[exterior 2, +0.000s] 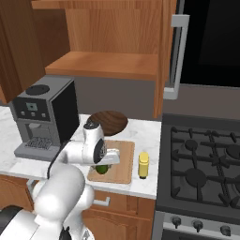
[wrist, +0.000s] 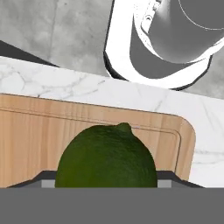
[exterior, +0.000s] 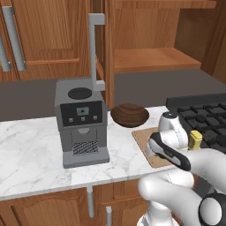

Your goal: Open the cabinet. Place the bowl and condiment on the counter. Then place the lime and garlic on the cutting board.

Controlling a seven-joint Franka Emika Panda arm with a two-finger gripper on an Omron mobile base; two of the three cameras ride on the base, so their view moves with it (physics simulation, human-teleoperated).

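Observation:
My gripper is low over the near part of the cutting board, shut on the lime. In the hand view the green lime sits between the fingers just above the cutting board. The dark wooden bowl rests on the counter behind the board. The yellow condiment stands upright on the counter just right of the board. The cabinet stands open, its lower shelf bare. The garlic is out of view.
A grey coffee machine stands on the counter to the left of the bowl. The black gas hob lies to the right of the condiment. The open cabinet door, with its long grey handle, juts out above the bowl.

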